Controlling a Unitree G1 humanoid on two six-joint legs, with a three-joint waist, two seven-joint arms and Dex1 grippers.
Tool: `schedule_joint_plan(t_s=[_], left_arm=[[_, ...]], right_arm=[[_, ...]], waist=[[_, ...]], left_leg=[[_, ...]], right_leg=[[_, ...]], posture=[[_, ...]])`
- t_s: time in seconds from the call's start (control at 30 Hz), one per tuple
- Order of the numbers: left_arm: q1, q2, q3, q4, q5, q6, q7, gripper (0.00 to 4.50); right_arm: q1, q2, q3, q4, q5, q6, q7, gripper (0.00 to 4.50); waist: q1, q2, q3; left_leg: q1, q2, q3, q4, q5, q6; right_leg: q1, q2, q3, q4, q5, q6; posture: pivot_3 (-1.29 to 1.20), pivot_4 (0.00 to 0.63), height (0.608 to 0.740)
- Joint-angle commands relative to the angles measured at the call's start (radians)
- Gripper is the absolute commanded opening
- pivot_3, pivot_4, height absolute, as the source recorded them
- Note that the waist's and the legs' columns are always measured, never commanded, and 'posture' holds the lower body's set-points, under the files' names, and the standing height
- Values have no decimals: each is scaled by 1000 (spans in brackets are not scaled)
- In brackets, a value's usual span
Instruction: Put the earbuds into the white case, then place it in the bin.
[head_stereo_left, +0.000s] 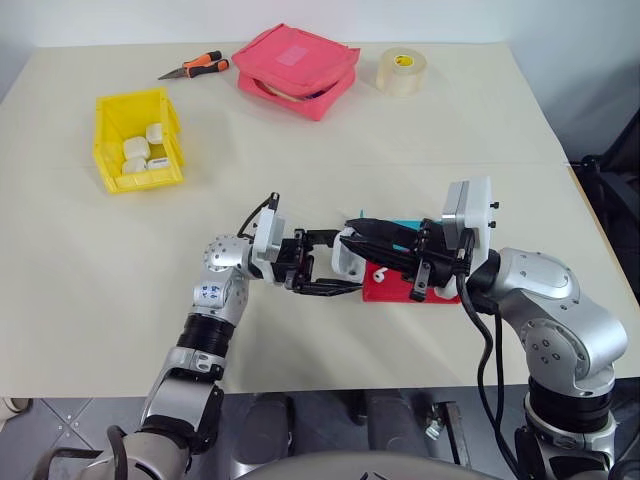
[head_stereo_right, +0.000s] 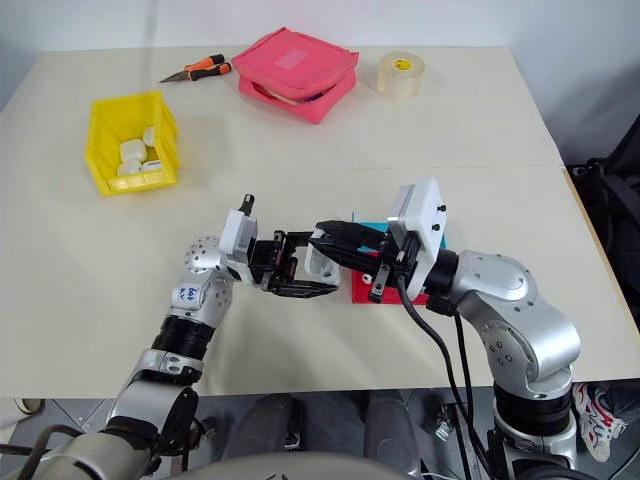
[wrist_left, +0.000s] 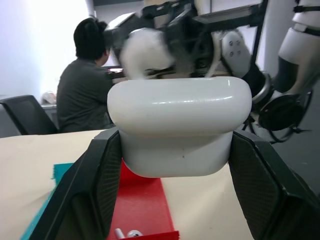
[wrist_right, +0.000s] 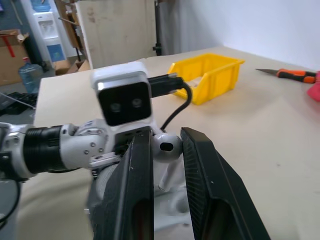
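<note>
Nearest the robot, above the table's near middle, the two arms are meeting. The left gripper (head_stereo_left: 322, 268) is clasping the white case (wrist_left: 180, 125) by its sides, its two black fingers (wrist_left: 102, 172) pressing on either flank (the lid looks swung open, though the head views are too crowded to be sure). Reaching in from the right, the right gripper (wrist_right: 167, 150) is pinching one of the earbuds (wrist_right: 166, 145) between its nearly closed fingers, the bud's rounded head showing between the tips, just beside the case's open top.

Just beneath and behind the meeting grippers, the red tray (head_stereo_left: 385, 286) is lying on the table with a second earbud (wrist_left: 131, 233) resting in it, and the edge of a blue tray (head_stereo_left: 402, 224) is peeking out on its far side.

So the task is sitting in its early half, as I judge it: one bud is being brought to the case, not yet seated; the other is waiting in the red tray; then the lid needs closing and the case needs carrying away.

Farther off to the left, well apart from the arms, the bin (head_stereo_left: 110, 170) is standing with several white cases (head_stereo_left: 137, 152) already inside. At the far edge, a pair of orange-handled pliers (head_stereo_left: 195, 67), a pink pouch (head_stereo_left: 297, 68) and a roll of tape (head_stereo_left: 402, 71) are lying untouched. (A person is sitting at a desk in the background of the left wrist view, back turned.)
</note>
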Motion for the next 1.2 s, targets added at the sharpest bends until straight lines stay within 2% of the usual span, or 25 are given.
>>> schedule_joint_plan(t_s=[0.03,0.5,0.7,0.83,1.07,1.13,1.2], left_arm=[[-15,3,6,-60,-32,12,-24,2793],[-42,2,32,-48,-35,25,-7,2793],[-62,-10,51,-11,-27,-4,10,2793],[-75,-12,59,14,-23,-13,6,2793],[-99,-26,52,63,-8,-54,-5,2793],[-104,-29,53,74,-1,-63,-8,2793],[-105,-30,52,79,7,-69,-9,2793]], right_arm=[[9,-12,25,12,-11,-58,-5,439],[107,-89,119,14,-55,-159,6,439],[138,-164,122,11,-77,-183,18,439],[123,-199,113,17,-64,-182,24,439],[11,-210,155,63,-59,-139,22,439],[-17,-213,158,68,-59,-130,23,1166],[-34,-213,158,67,-54,-123,21,1627]], waist=[[0,0,0],[1,0,0],[2,0,0],[2,0,0],[0,0,0],[1,0,0],[2,0,0]], left_leg=[[0,0,0,0,0,0],[0,0,0,0,-1,1],[0,0,0,0,-2,3],[0,0,-1,0,-2,4],[1,1,-2,0,-2,4],[1,1,-2,0,-2,4],[0,1,-2,0,-2,4]], right_leg=[[0,0,0,0,0,0],[0,0,0,-1,0,0],[0,0,-1,-1,0,0],[2,0,-1,-2,0,0],[3,0,-3,-3,0,0],[3,0,-3,-3,0,0],[3,0,-3,-4,0,0]], posture=[[0,150,740],[0,150,740],[0,150,740],[0,150,740],[0,150,740],[0,150,740],[0,150,740]])
